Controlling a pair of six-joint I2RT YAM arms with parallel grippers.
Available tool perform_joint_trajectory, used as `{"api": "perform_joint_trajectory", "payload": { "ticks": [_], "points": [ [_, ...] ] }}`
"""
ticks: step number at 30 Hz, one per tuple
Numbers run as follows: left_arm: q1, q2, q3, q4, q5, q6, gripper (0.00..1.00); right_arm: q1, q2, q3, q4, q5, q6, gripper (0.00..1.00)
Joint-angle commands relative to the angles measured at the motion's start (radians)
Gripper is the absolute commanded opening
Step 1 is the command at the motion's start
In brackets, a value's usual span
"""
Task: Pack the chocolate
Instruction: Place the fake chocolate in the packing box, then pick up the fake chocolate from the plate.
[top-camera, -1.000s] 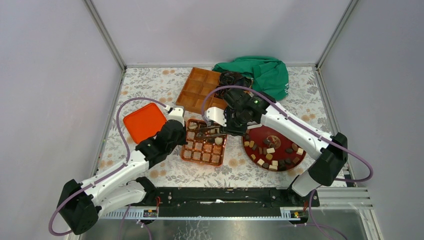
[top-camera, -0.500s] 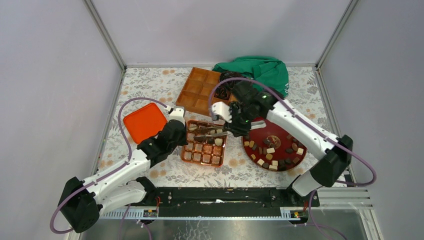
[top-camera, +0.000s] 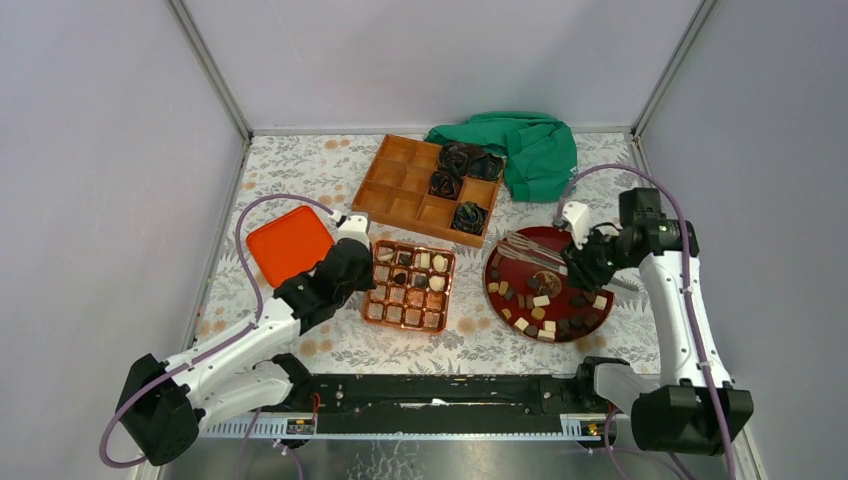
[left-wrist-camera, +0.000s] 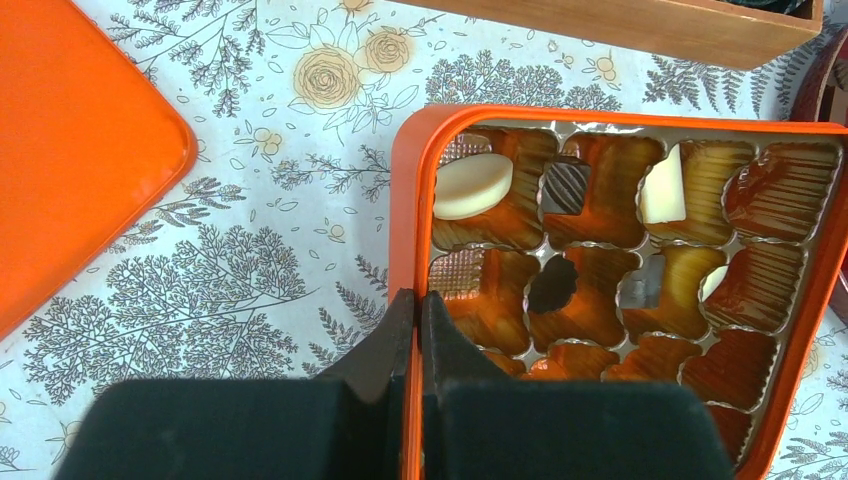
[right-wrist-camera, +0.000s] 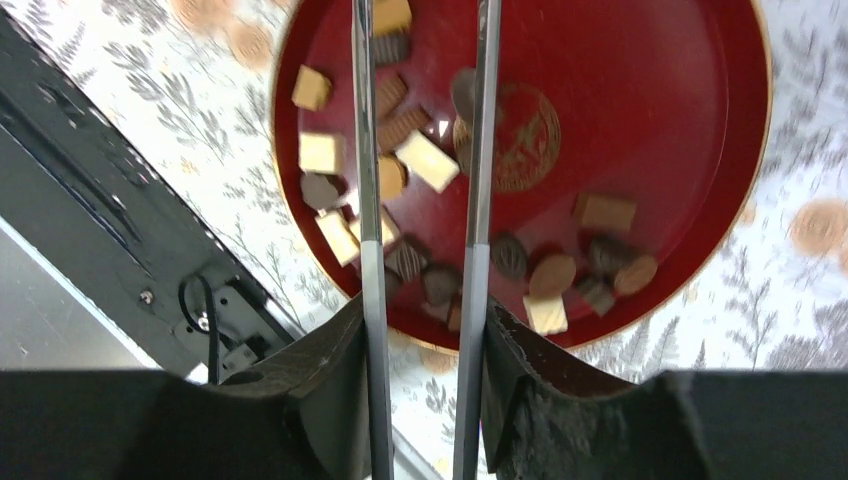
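Observation:
The orange chocolate box (top-camera: 367, 297) holds a few pieces in its top rows: a white round one (left-wrist-camera: 472, 184), a dark striped one (left-wrist-camera: 567, 186) and a dark lump (left-wrist-camera: 552, 283). My left gripper (top-camera: 360, 264) (left-wrist-camera: 415, 300) is shut on the box's left rim (left-wrist-camera: 405, 200). Several loose chocolate pieces (top-camera: 541, 301) (right-wrist-camera: 428, 160) lie on the red plate (top-camera: 565, 268) (right-wrist-camera: 650, 120). My right gripper (top-camera: 585, 262) (right-wrist-camera: 424, 310), part open, holds metal tongs (top-camera: 530, 246) (right-wrist-camera: 365, 150), whose arms reach over the plate. The tong tips run out of the wrist view.
A wooden compartment tray (top-camera: 400, 185) with black crinkled bundles (top-camera: 456, 160) stands behind the box. A green cloth (top-camera: 530, 150) lies at the back right. The orange lid (top-camera: 288, 243) (left-wrist-camera: 80, 150) lies left of the box. A black rail (top-camera: 440, 392) runs along the near edge.
My right arm has swung from over the chocolate box to the right, carrying the tongs to the red plate. The left gripper has stayed clamped on the box rim.

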Motion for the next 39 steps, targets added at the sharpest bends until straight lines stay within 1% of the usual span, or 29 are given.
{"api": "perform_joint_trajectory", "payload": {
  "ticks": [1,6,17,30,39],
  "points": [
    [0.004,-0.035,0.048,0.057,0.001,-0.028,0.00,-0.135,-0.001,-0.016,-0.094,0.020,-0.174,0.44],
    [0.007,-0.049,0.048,0.051,0.006,-0.028,0.00,-0.185,0.009,-0.043,-0.145,0.112,-0.247,0.44],
    [0.007,-0.055,0.050,0.042,0.006,-0.029,0.00,-0.207,-0.032,-0.134,-0.144,0.264,-0.277,0.45],
    [0.007,-0.064,0.048,0.042,0.016,-0.030,0.00,-0.222,0.007,-0.137,-0.106,0.300,-0.275,0.47],
    [0.011,-0.053,0.050,0.042,0.025,-0.030,0.00,-0.222,0.080,-0.134,-0.072,0.263,-0.277,0.48]
  ]
}}
